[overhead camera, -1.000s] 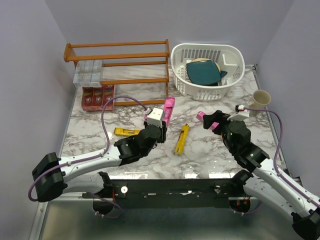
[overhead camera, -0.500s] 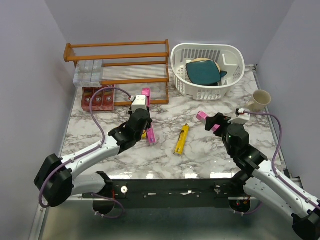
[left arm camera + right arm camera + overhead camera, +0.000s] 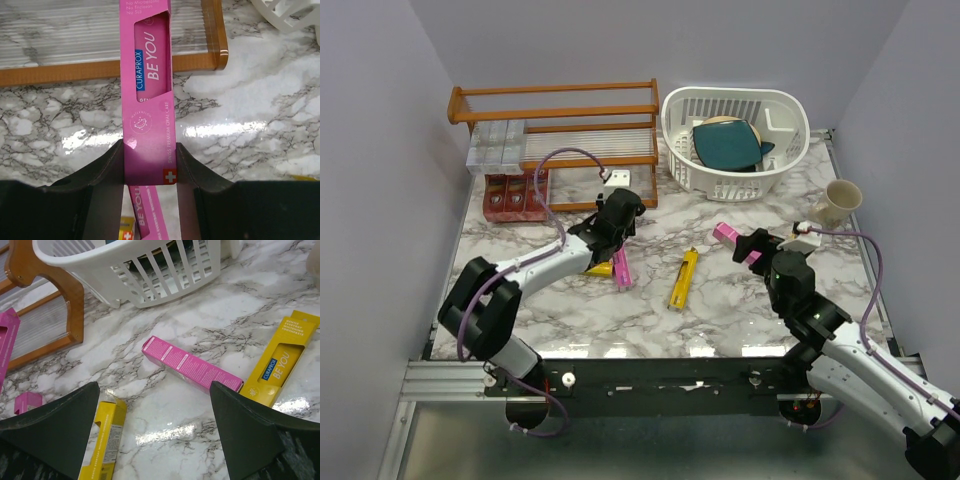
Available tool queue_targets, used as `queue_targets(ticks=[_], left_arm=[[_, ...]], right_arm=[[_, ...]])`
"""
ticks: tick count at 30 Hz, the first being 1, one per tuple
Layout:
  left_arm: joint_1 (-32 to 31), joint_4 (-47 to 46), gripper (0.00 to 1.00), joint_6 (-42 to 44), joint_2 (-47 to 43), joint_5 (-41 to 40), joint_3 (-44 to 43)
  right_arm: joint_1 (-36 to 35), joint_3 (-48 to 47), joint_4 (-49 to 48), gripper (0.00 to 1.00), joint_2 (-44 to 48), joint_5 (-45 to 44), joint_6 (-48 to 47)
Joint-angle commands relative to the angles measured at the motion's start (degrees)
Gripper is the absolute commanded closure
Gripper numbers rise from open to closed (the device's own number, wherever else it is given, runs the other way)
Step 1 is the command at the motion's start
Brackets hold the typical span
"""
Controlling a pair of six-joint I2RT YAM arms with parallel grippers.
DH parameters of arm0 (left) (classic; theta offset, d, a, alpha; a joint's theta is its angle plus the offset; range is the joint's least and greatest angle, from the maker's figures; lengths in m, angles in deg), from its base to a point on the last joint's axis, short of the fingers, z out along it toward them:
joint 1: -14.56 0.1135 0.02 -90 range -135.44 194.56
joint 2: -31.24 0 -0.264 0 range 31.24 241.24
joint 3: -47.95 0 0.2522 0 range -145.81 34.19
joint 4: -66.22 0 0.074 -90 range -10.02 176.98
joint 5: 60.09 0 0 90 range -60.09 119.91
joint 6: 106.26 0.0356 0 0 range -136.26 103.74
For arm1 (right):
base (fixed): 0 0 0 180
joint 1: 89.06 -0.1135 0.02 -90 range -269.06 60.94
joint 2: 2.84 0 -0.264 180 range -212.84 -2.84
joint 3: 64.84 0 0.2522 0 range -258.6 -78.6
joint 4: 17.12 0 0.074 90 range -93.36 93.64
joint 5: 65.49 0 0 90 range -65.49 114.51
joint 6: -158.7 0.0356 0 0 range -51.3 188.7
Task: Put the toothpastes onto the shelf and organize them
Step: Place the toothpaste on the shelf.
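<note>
Right end effector (image 3: 154, 390), fingers spread wide over the marbled tabletop (image 3: 165, 450). Centre: magenta carton (image 3: 192, 365), lying flat. 3 o'clock: yellow BE YOU carton (image 3: 277, 365), just beside its end. 7 o'clock: second yellow carton (image 3: 102, 440), partly under the left finger. 9 o'clock: cropped magenta carton (image 3: 6, 345). 10 o'clock: shelf (image 3: 35, 267) end rail. 12 o'clock: white slotted basket (image 3: 100, 262).

We reach our left arm (image 3: 535, 265) forward and inward, the left hand (image 3: 149, 162) clamped on a pink carton (image 3: 147, 75) that runs out past the fingers. Our right arm (image 3: 860, 360) is bent at the elbow, the right hand (image 3: 154, 385) spread wide, holding nothing.
</note>
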Motion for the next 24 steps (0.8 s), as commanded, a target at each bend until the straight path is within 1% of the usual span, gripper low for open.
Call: queue_targets(ticks=[1,5,11,17,20,24], left_arm=[[2.67,-3.27,0.64,1.45,6.91,1.82,-7.18],[3.12,-5.9,0.64,2.5,14.38,1.82,-12.2],[3.3,-9.5,0.64,3.82,22.12,1.64,-18.44],[3.47,-10.56,0.64,5.75,27.83,1.73,-23.72],[3.56,-11.26,0.62,5.76,29.33,1.9,-24.78],[3.56,-11.44,0.56,4.53,30.74,1.91,-25.57]], right_arm=[[-0.33,1.29,-2.16,0.0,0.45,-4.86,0.81],[-0.25,1.64,-2.52,0.0,0.28,-5.74,1.17],[-0.33,1.73,-3.31,0.01,-0.95,-5.66,0.9],[-0.33,1.29,-3.31,0.01,-3.06,-5.57,0.9],[-0.33,1.11,-3.31,0.01,-3.59,-5.57,0.9],[-0.33,1.03,-3.31,0.01,-4.2,-5.3,0.9]])
